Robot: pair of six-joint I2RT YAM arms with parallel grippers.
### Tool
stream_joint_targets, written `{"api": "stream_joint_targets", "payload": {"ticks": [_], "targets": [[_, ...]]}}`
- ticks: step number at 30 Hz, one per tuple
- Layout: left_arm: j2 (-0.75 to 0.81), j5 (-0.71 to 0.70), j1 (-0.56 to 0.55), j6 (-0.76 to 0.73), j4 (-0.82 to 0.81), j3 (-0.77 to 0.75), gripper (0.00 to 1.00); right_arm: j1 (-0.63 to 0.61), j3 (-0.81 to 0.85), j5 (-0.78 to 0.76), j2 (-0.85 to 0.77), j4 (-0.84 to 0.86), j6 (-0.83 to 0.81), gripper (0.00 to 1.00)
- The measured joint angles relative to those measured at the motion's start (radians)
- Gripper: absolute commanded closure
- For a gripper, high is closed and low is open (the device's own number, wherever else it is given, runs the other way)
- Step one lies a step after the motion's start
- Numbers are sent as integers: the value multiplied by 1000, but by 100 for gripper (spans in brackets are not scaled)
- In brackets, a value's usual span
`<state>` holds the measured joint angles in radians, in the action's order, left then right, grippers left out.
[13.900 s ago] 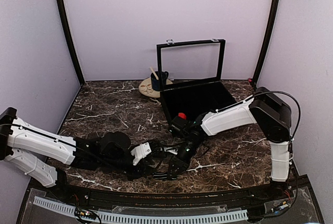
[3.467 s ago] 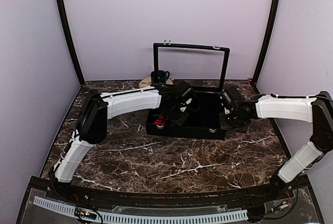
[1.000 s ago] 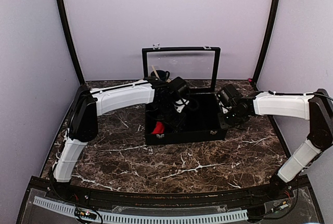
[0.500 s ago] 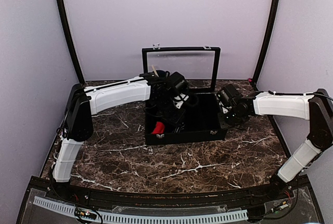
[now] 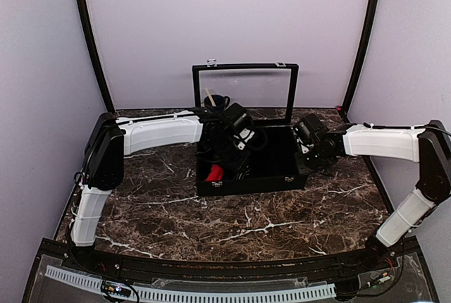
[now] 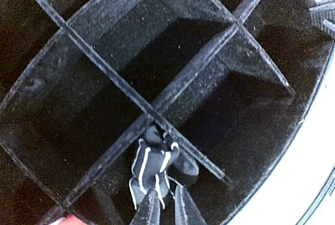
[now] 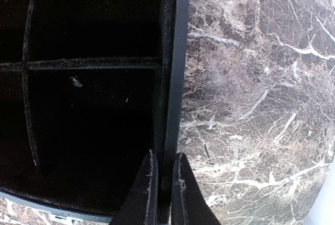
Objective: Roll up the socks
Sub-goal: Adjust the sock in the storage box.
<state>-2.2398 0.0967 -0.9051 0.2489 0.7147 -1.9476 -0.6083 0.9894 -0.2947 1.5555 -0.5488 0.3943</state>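
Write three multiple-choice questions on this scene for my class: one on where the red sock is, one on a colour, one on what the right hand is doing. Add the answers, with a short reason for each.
1. Where does the red sock lie?
A) in a white bowl
B) inside the black box, at its front left
C) on a shelf

2. What colour is the fabric just ahead of the left hand?
A) dark with white stripes
B) yellow
C) plain green

3. What is the right hand doing?
A) hanging wide open in the air
B) closed on the box's right wall
C) holding a spoon

Answers:
1 B: red shows in the front-left compartment.
2 A: the left wrist view shows white lines on dark cloth.
3 B: its fingers sit either side of the wall.
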Motion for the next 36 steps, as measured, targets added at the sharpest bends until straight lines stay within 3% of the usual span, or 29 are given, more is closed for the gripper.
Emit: {"api": "stream_joint_targets", "payload": {"ticks": [32,36], "targets": [[-52,14,5,-3,-70,33,84,0,0,0,0,-1,1,100],[-51,19,3,-7,-65,-15,78,0,1,0,-3,-3,0,89]]}}
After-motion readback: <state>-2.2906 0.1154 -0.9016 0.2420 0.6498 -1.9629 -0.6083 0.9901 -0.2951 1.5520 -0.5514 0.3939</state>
